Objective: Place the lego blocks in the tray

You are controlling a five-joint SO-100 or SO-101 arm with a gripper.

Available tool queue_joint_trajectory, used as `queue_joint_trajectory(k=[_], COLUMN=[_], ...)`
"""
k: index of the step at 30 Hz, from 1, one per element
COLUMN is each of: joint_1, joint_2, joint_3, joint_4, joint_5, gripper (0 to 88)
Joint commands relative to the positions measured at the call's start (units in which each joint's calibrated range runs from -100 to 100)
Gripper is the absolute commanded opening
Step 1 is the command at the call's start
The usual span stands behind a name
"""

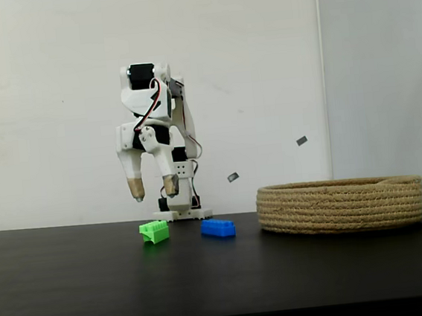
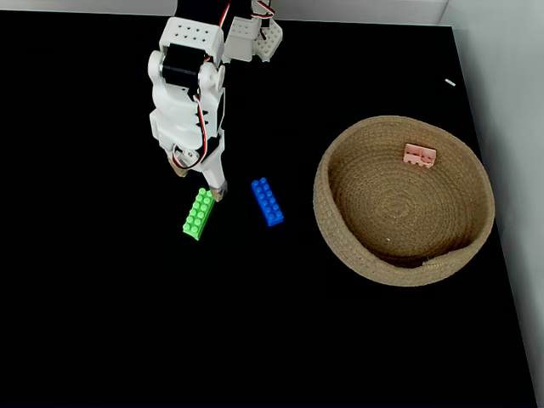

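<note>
Coiled tan rope forms the tray (image 2: 357, 246), which is seen at the right of centre in a fixed view looking down, and as a low round wall at the right of the frame in a fixed view from the side (image 1: 340, 205). A pale pink brick (image 2: 420, 154) lies inside it, near the upper rim in the downward view. Two bricks are left on the black table (image 2: 102, 323), to the left of the tray and apart from it: a blue brick (image 2: 267, 201) nearer the tray, and a green brick (image 2: 198, 213) further left, with a clear gap between them. From the side, the green brick (image 1: 154, 231) and blue brick (image 1: 218, 228) are seen resting flat on the table (image 1: 222, 276). The white tool (image 1: 154, 191) is held above the green brick, fingers pointing down and spread apart, with nothing gripped; its tips are clear of the brick. In the downward view the tool (image 2: 201, 182) is seen just above the green brick's upper end.
</note>
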Motion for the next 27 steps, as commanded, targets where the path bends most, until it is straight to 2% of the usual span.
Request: queue_joint_trajectory(k=[1, 12, 14, 16, 17, 18, 24, 27], joint_1=[1.2, 1.2, 0.96, 0.38, 0.05, -0.2, -1.1, -1.93], joint_2=[1.33, 9.58, 9.84, 9.84, 9.75, 9.5, 2.19, -4.35], joint_3=[-0.8, -0.62, -0.53, 0.56, 1.29, 1.93, 9.41, 10.41], joint_4=[-5.78, -10.28, -11.03, -11.03, -11.11, -11.53, -11.2, -6.7], joint_5=[1.12, 0.49, 0.05, 0.78, 0.73, -0.2, -2.15, -3.37], gripper=[26.5, 26.8, 22.2, 11.7, 3.4, 0.1, 0.0, 0.0])
